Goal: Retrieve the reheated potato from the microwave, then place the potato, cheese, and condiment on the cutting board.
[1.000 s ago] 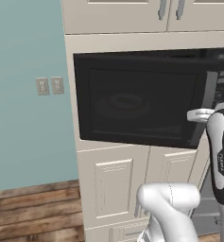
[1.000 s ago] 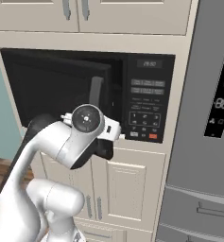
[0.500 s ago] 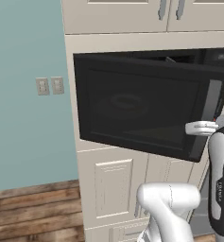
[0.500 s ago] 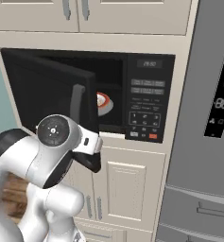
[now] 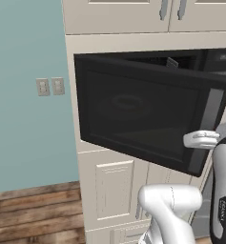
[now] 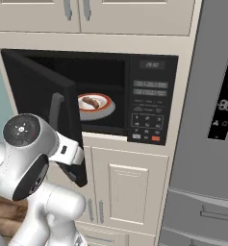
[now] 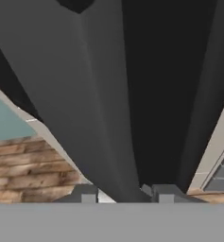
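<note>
The door [image 6: 43, 103] stands swung out at left, the pincer [image 7: 126, 193] clamped on its handle [image 7: 104, 108]; pull along the hinge arc until the opening clears (I judge halfway); right of it, the potato [image 6: 91, 101] lies on its plate [image 6: 106, 106] inside the microwave [image 6: 149, 103].

Microwave [image 6: 149, 103] built into cabinetry, below upper cupboards [image 6: 101, 14] and above lower cabinet doors [image 6: 130, 192]; its door [image 5: 143, 114] swung out to the left. Inside: plate [image 6: 103, 106] with potato [image 6: 91, 101] on it. Keypad panel [image 6: 148, 113] right of cavity. Refrigerator [image 6: 207, 134] right of microwave. Wall switches [image 5: 50, 86] left of cabinetry.
</note>
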You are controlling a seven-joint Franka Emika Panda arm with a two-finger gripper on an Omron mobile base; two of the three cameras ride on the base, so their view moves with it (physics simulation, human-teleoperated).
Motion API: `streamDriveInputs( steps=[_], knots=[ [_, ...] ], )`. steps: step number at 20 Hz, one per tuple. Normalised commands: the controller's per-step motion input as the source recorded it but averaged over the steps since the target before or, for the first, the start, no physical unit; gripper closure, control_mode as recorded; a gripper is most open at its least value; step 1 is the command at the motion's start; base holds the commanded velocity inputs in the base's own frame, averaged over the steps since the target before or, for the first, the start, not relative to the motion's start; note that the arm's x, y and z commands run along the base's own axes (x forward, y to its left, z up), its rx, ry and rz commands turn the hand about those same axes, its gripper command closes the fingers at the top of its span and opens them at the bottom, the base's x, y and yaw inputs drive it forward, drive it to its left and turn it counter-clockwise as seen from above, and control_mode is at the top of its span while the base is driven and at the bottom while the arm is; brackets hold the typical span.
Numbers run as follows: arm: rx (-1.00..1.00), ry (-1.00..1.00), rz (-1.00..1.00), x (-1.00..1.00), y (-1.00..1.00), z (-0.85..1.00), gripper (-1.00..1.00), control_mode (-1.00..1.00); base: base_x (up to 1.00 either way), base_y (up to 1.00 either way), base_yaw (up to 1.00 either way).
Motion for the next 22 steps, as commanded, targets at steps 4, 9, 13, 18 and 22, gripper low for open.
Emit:
streamDriveInputs(
  steps=[4, 9, 13, 18, 22],
  knots=[
    [0.0, 0.03, -0.01, -0.36, 0.49, 0.04, -1.0, -1.0, 0.0, 0.0, 0.0],
    [0.01, 0.01, -0.06, -0.07, 0.15, -0.02, -1.0, -1.0, 0.0, 0.0, 0.0],
    [0.16, 0.0, -0.09, -0.48, -0.26, 0.1, -1.0, -1.0, 0.0, 0.0, 0.0],
    [0.17, 0.0, -0.06, -0.53, -0.42, 0.19, -1.0, -1.0, 0.0, 0.0, 0.0],
    [0.15, 0.13, -0.06, -0.02, -0.46, 0.21, -1.0, -1.0, 0.0, 0.0, 0.0]
  ],
)
